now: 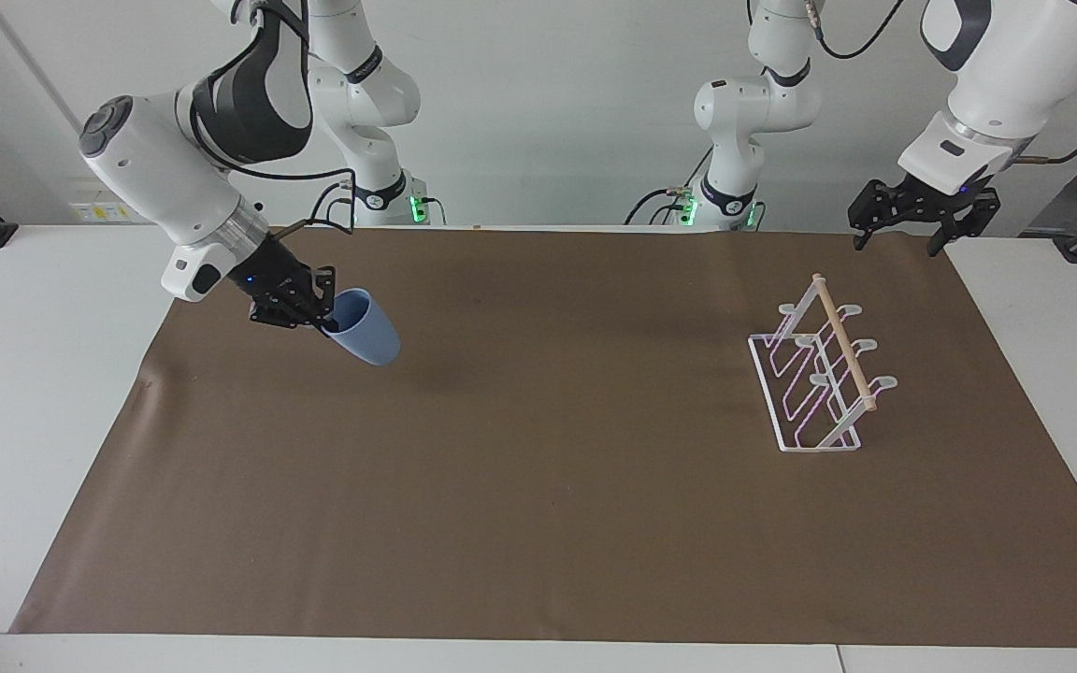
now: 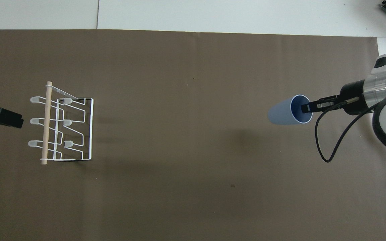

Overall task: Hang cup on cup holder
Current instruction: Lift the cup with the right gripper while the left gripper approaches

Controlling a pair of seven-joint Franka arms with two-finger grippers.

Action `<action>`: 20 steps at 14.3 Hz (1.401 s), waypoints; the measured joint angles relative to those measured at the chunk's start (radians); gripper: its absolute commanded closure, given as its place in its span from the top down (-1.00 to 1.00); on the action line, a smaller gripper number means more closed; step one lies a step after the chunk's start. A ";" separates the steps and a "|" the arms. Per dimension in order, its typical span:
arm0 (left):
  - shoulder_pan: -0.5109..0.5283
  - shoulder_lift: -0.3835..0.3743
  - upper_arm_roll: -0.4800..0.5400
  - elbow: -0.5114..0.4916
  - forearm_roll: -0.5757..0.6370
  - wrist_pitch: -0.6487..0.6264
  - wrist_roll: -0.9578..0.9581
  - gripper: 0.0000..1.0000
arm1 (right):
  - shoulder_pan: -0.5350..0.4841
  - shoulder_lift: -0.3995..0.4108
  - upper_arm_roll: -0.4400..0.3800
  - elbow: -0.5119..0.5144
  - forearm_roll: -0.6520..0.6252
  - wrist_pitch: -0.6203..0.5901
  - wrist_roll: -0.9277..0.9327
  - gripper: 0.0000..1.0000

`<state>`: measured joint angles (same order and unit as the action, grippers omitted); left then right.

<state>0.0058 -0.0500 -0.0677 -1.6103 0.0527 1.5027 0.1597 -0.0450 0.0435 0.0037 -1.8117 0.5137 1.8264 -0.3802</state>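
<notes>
Cup (image 1: 366,335) tilted in right claw (image 1: 319,318) above mat (image 1: 538,523)

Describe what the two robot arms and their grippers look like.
Both arms have glossy white rounded shells with dark grey joint sections. Black cables loop loosely beside the right gripper and trail from the left arm. The left gripper is also black. Green lights glow at both bases.

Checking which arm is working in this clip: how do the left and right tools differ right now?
The right tool is shut on the rim of the cup, holding it tilted in the air; the left tool is open and holds nothing. The right tool is over the right arm's end of the mat; the left tool waits over the mat's edge near the rack. Both are black.
</notes>
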 measured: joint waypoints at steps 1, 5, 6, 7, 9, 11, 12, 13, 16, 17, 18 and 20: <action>0.000 0.000 0.000 0.000 0.000 0.001 0.000 1.00 | 0.000 0.000 0.000 0.010 0.072 -0.021 0.000 -1.00; -0.001 0.000 -0.003 0.000 -0.007 0.039 0.001 1.00 | 0.000 -0.003 -0.001 0.016 0.348 -0.090 0.002 -1.00; -0.003 -0.001 -0.010 0.000 -0.015 0.043 0.004 1.00 | 0.000 -0.003 0.000 0.015 0.399 -0.102 0.007 -1.00; -0.009 -0.001 -0.016 0.000 -0.037 0.048 0.015 1.00 | 0.001 -0.003 0.000 0.012 0.445 -0.109 0.018 -1.00; -0.024 -0.001 -0.021 -0.001 -0.093 0.068 0.099 1.00 | 0.014 -0.005 0.001 -0.009 0.552 -0.119 0.034 -1.00; -0.038 -0.001 -0.024 -0.003 -0.130 0.094 0.226 1.00 | 0.040 -0.010 0.002 -0.048 0.663 -0.119 0.039 -1.00; -0.046 -0.001 -0.025 -0.005 -0.157 0.099 0.272 1.00 | 0.054 -0.011 0.002 -0.066 0.705 -0.119 0.039 -1.00; -0.054 -0.001 -0.026 -0.009 -0.191 0.104 0.305 1.00 | 0.067 -0.012 0.003 -0.083 0.732 -0.119 0.040 -1.00; -0.085 -0.002 -0.038 -0.019 -0.238 0.145 0.416 1.00 | 0.105 -0.013 0.004 -0.143 0.849 -0.118 0.041 -1.00; -0.102 -0.002 -0.042 -0.019 -0.246 0.152 0.461 1.00 | 0.120 -0.014 0.004 -0.162 0.898 -0.118 0.041 -1.00; -0.120 -0.003 -0.044 -0.019 -0.260 0.154 0.510 1.00 | 0.136 -0.015 0.004 -0.179 0.943 -0.114 0.041 -1.00; -0.156 -0.004 -0.046 -0.020 -0.278 0.153 0.614 1.00 | 0.170 -0.021 0.004 -0.208 1.015 -0.086 0.041 -1.00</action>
<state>-0.1504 -0.0541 -0.1141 -1.6302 -0.2255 1.6562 0.7741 0.1248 0.0223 0.0080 -2.0196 1.5285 1.7403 -0.3388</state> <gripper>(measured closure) 0.000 0.956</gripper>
